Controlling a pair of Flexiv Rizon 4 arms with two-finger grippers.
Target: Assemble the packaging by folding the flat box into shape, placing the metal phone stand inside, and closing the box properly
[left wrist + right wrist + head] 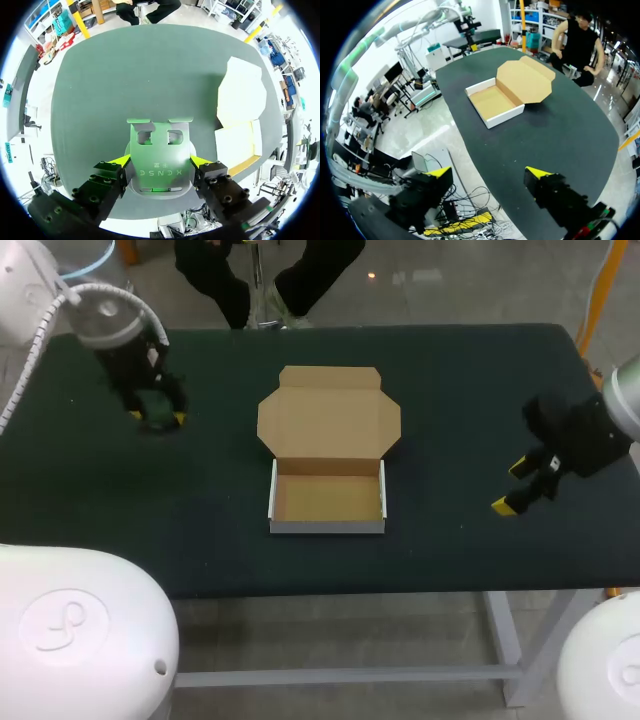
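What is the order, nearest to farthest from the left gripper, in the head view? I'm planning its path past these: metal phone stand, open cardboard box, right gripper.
1. metal phone stand: between the fingers of the left gripper.
2. open cardboard box: at the table's middle.
3. right gripper: beyond the box, at the table's right side.

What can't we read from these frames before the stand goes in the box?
- Left wrist view: phone stand held in the left gripper; lifted or resting on the table, cannot tell.
- Head view: the left gripper covers most of the stand; its shape is unreadable.
- Right wrist view: left gripper in frame beyond the box; the stand can't be made out.
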